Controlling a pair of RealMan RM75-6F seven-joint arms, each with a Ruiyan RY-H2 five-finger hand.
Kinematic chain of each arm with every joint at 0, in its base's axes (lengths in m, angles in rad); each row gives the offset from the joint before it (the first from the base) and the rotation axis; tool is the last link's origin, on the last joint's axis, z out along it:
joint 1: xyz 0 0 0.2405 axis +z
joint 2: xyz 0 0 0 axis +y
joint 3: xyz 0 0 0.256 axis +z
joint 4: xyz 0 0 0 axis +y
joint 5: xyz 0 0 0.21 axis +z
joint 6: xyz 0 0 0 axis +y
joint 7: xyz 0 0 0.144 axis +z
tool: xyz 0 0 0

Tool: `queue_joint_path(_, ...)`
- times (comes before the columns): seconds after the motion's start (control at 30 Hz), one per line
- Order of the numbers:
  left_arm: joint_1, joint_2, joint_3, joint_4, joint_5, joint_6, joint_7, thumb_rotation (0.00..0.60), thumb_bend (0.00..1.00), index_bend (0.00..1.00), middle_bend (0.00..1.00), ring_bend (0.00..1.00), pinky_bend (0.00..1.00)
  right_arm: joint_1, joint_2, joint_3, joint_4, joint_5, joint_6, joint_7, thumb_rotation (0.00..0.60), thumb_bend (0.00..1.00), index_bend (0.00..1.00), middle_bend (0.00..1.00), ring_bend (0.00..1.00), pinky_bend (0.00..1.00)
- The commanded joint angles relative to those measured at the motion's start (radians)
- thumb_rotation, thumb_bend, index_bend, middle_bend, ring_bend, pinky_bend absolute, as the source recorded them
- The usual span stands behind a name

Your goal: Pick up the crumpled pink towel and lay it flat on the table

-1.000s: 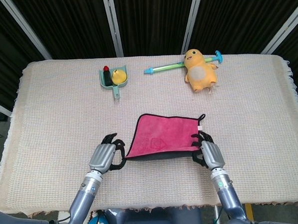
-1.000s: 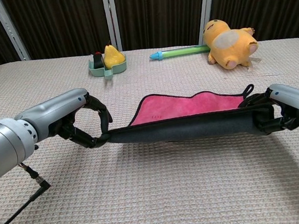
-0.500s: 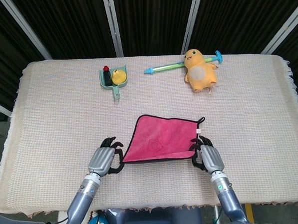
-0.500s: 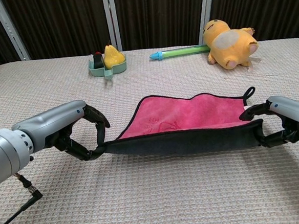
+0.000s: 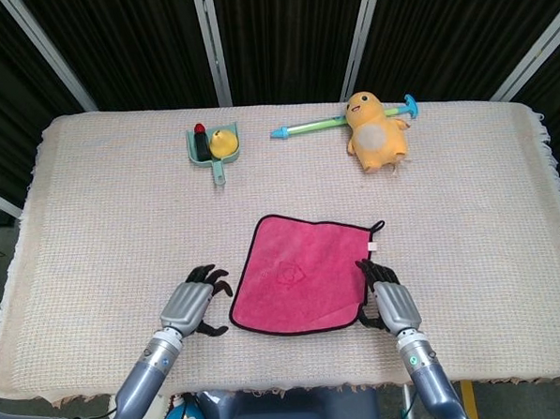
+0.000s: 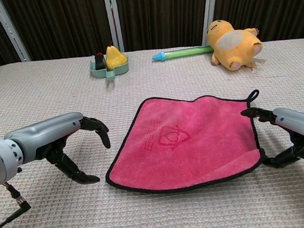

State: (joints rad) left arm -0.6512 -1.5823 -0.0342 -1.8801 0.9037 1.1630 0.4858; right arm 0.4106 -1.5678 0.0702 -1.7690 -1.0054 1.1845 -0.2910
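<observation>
Lying flat, the pink towel (image 6: 188, 140) sits between the empty, spread left hand (image 6: 73, 145) and right hand (image 6: 286, 136).

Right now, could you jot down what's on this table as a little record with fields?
towel: pink cloth with black edging, spread flat near the front
left hand: open, just left of the towel, not touching
right hand: open, at the towel's right edge
far side: yellow plush toy, green-and-blue stick, small green tray

Towel (image 5: 296, 275) between the hands is hot pink with black trim. Past it: yellow-orange plush animal (image 5: 376, 133), green-and-blue stick (image 5: 324, 124), mint tray (image 5: 202, 151) holding a yellow pear (image 5: 222, 142). Tablecloth (image 5: 103, 228) is beige waffle weave.
</observation>
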Motion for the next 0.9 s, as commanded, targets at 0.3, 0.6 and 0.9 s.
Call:
queue_joint_path(0.3,0.009,0.067,-0.013,-0.024,0.035,-0.029,-0.048,0.600,0.10,0.12,0.09,0.00,0.00,-0.025,0.036,0.014,-0.012,-0.045,0.044,0.017,0.600,0.42,0.00,0.00,0.00,0.00)
queue_joint_path(0.6,0.021,0.110,-0.030,-0.027,0.048,-0.043,-0.097,0.600,0.10,0.11,0.09,0.00,0.00,-0.045,0.080,0.039,-0.029,-0.076,0.079,0.038,0.600,0.42,0.00,0.00,0.00,0.00)
queue_joint_path(0.9,0.021,0.153,-0.018,0.003,0.103,-0.065,-0.098,0.600,0.42,0.11,0.09,0.00,0.00,-0.067,0.148,0.045,-0.060,-0.115,0.093,0.071,0.600,0.42,0.00,0.00,0.00,0.00)
